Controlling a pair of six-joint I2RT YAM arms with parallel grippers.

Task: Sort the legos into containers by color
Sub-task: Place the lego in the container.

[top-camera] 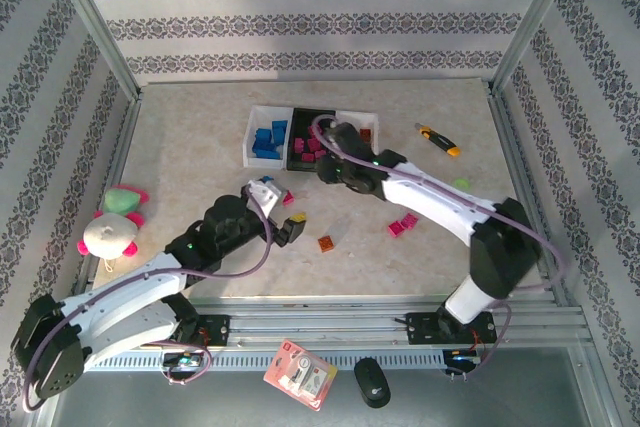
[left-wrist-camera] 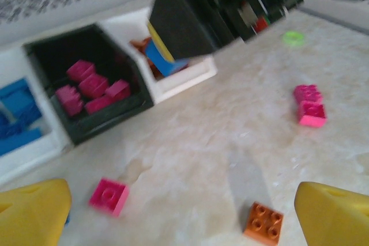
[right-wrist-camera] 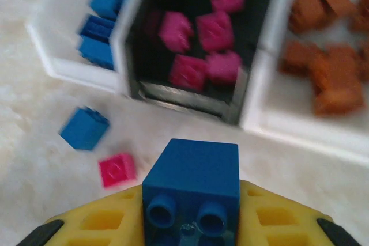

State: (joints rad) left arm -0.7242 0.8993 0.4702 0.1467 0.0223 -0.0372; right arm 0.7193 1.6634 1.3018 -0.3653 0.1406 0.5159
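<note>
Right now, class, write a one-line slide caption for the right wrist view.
Right claw shut on a blue lego, facing the black tray of pink legos.

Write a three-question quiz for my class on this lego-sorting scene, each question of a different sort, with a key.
1. True or false: the right gripper is shut on a blue brick.
2. Multiple choice: which colour of brick lies in the black tray? A blue, B pink, C orange.
3. Fill in the blank: the left gripper hangs over the table with its jaws ____.
Key: 1 true; 2 B; 3 open.
</note>
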